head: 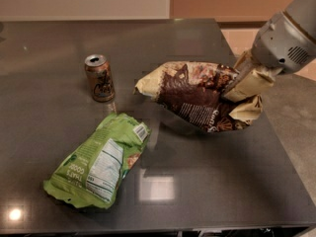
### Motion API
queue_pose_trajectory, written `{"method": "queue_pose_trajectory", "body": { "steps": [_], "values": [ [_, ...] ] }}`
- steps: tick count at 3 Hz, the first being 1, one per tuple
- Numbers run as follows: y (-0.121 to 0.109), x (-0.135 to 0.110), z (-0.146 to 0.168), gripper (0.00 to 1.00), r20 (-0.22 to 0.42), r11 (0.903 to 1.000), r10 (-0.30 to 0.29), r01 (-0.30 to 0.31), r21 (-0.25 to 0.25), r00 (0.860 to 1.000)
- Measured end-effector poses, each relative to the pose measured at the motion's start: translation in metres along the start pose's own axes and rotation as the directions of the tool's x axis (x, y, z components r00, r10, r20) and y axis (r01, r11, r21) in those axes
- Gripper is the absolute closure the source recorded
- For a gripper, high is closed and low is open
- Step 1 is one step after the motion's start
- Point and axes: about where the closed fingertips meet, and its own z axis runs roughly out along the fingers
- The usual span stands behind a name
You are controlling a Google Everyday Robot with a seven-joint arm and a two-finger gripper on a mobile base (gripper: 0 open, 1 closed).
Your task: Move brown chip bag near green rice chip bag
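The brown chip bag [192,97], dark brown and cream, hangs tilted a little above the dark table, with its shadow under it. My gripper [238,87] comes in from the upper right and is shut on the bag's right end. The green rice chip bag [98,163] lies flat at the front left, nutrition panel up. The brown bag's left tip is a short gap up and to the right of the green bag's top end.
A small brown soda can [99,78] stands upright behind the green bag, left of the brown bag's tip. The dark table [44,53] ends just right of the gripper and along the front, with floor beyond.
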Motion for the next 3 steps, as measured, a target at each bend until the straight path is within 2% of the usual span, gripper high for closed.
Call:
{"method": "queue_pose_trajectory", "body": {
  "steps": [1,3],
  "values": [
    [0.024,-0.011,0.006,0.82,0.029,0.9967,-0.066,0.067,-0.045,0.997],
    [0.049,-0.023,0.027,0.36,0.047,0.9854,-0.130,0.135,-0.104,0.990]
  ]
}}
